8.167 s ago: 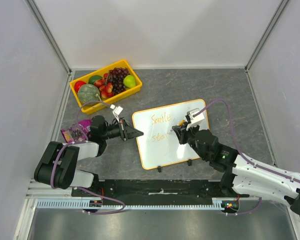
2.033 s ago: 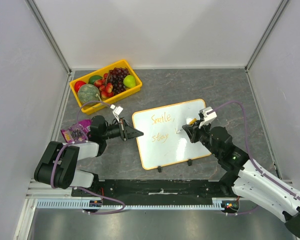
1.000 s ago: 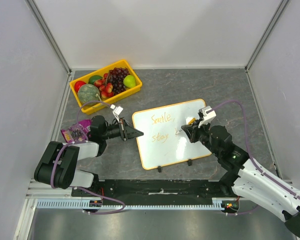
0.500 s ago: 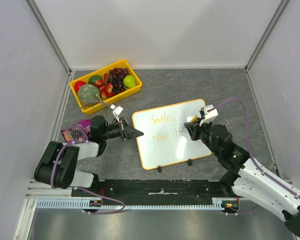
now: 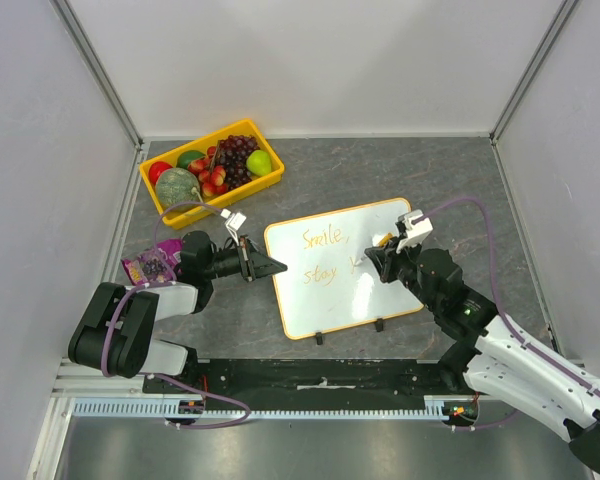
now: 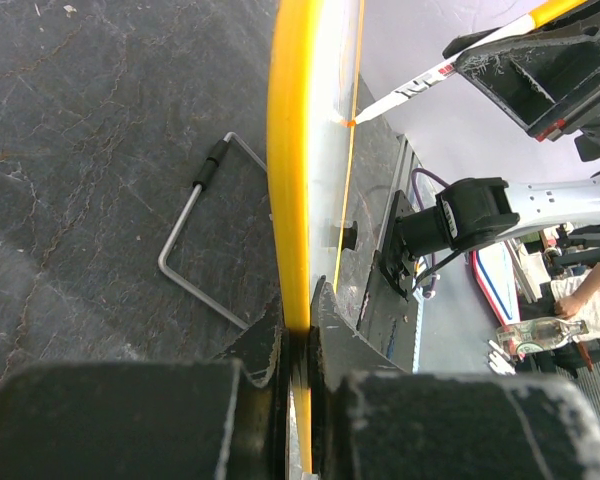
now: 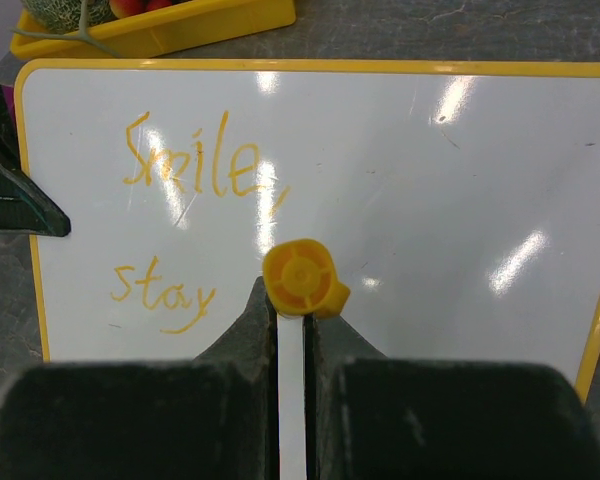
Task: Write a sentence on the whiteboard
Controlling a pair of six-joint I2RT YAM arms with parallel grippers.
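The whiteboard (image 5: 380, 300) stands at a slant on the grey table, white with an orange-yellow rim. Orange writing on it reads "Smile," (image 7: 195, 165) above "Stay" (image 7: 165, 290); a short fresh stroke (image 5: 357, 262) shows right of "Stay" in the top view. My left gripper (image 5: 270, 266) is shut on the board's left rim (image 6: 290, 150). My right gripper (image 7: 290, 300) is shut on a white marker with a yellow end cap (image 7: 302, 277), held at a slant against the board right of "Stay". In the left wrist view the marker (image 6: 420, 85) has its tip on the board. The marker hides the writing under it.
A yellow crate of fruit (image 5: 212, 170) stands at the back left. A purple packet (image 5: 148, 266) lies beside the left arm. The board's two black feet (image 5: 320, 338) point toward the near edge. A bent wire stand (image 6: 195, 250) is behind the board.
The second line has grown to "Stay". My right gripper moved the marker right of that word and a new short stroke appeared there. The left gripper has not moved.
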